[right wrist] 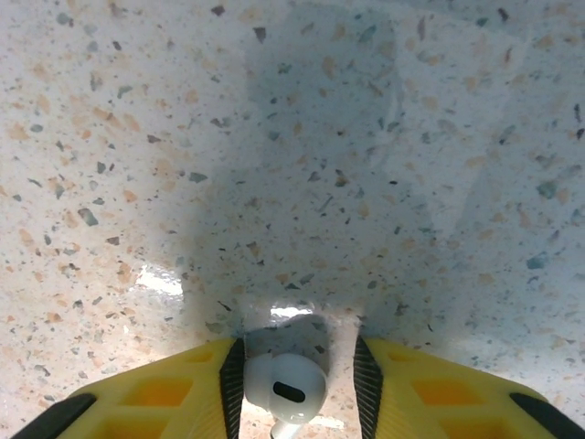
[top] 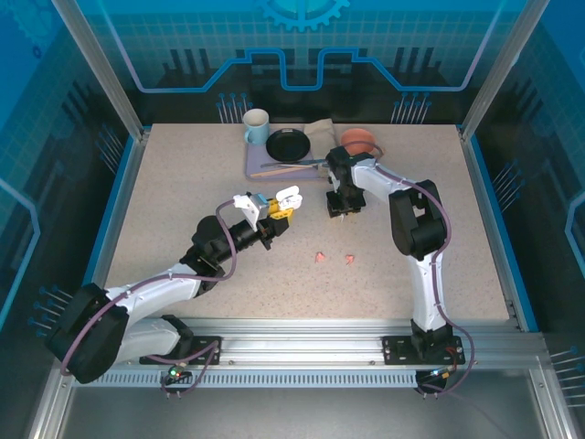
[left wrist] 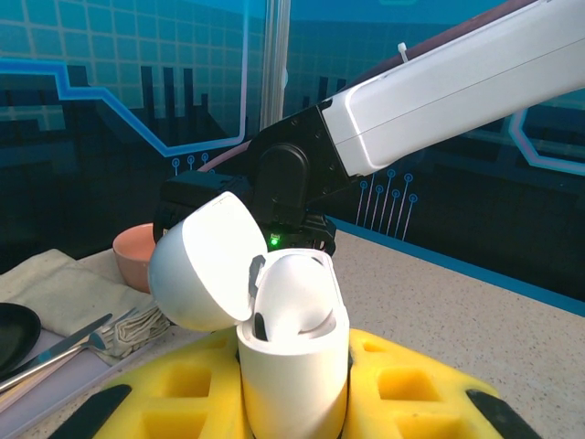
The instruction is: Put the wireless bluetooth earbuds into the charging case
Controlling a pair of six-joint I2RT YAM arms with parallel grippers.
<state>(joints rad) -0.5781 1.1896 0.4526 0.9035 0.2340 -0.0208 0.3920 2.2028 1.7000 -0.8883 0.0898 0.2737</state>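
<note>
My left gripper (top: pixel 277 214) is shut on the white charging case (top: pixel 287 198), held above the table's middle. In the left wrist view the case (left wrist: pixel 292 375) stands upright between the yellow fingers (left wrist: pixel 430 384), its lid (left wrist: pixel 199 263) swung open to the left, and a white earbud (left wrist: pixel 292 294) sits inside. My right gripper (top: pixel 337 209) points down at the table just right of the case. Its jaws are open around a white earbud (right wrist: pixel 283 389) that lies on the table. That earbud touches the left pad (right wrist: pixel 231 380) and stands apart from the right one. Two salmon-pink things (top: pixel 320 257) (top: pixel 349 259) lie nearer the front.
At the back stand a pale mug (top: pixel 256 126), a black plate (top: pixel 288 144) on a tray (top: pixel 253 167) with cutlery, a folded cloth (top: pixel 322 131) and a pink bowl (top: pixel 358 140). The right arm (left wrist: pixel 439 82) stands just right of the case.
</note>
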